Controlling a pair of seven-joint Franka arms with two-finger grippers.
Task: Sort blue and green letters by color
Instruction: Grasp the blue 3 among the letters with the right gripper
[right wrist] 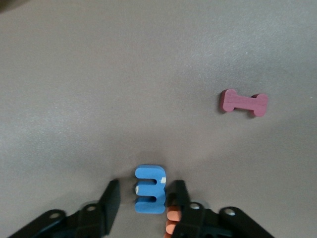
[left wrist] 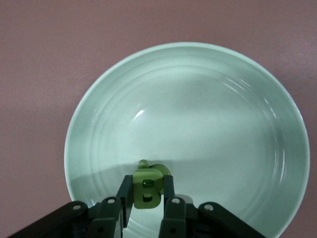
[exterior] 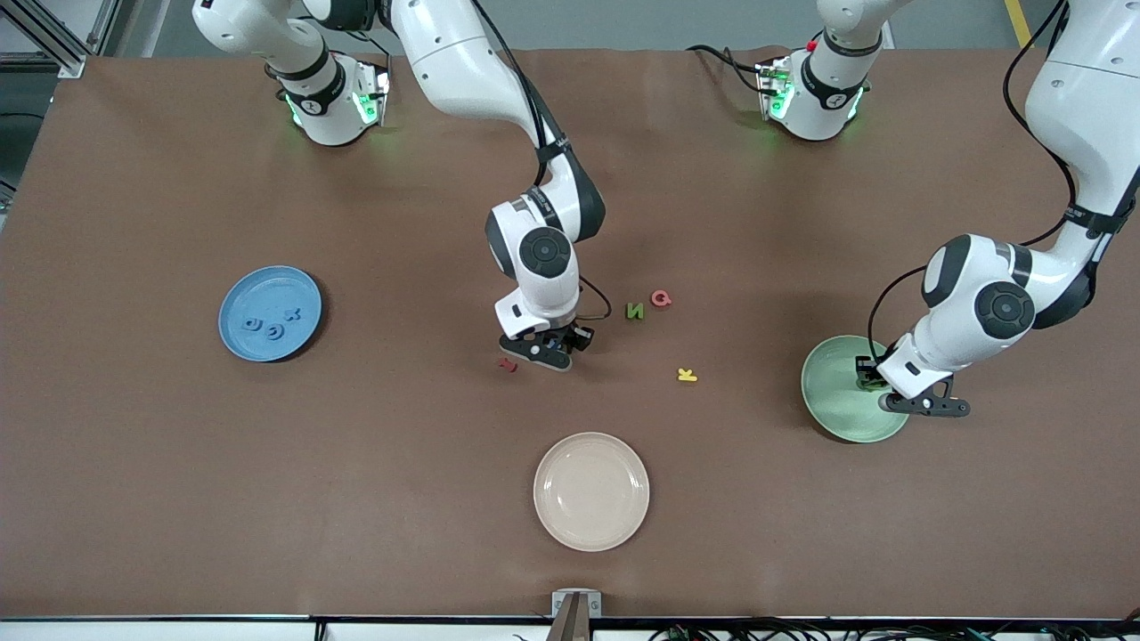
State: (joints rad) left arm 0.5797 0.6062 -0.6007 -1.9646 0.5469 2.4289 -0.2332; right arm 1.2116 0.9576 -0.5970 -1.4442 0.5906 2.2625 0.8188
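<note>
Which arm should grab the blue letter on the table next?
Right. The right gripper is low over the blue letter with its fingers open on either side of it, while the left gripper is shut on a green letter over the green plate.

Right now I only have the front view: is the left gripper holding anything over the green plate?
Observer: Yes. The left gripper is shut on a green letter over the green plate.
Reviewer: And the right gripper?
Observer: The right gripper is open, low at the table, with a blue letter between its fingers, not yet clamped.
Reviewer: Anything close to that letter?
Observer: An orange letter lies by one finger, partly hidden. A red letter lies apart on the table.
</note>
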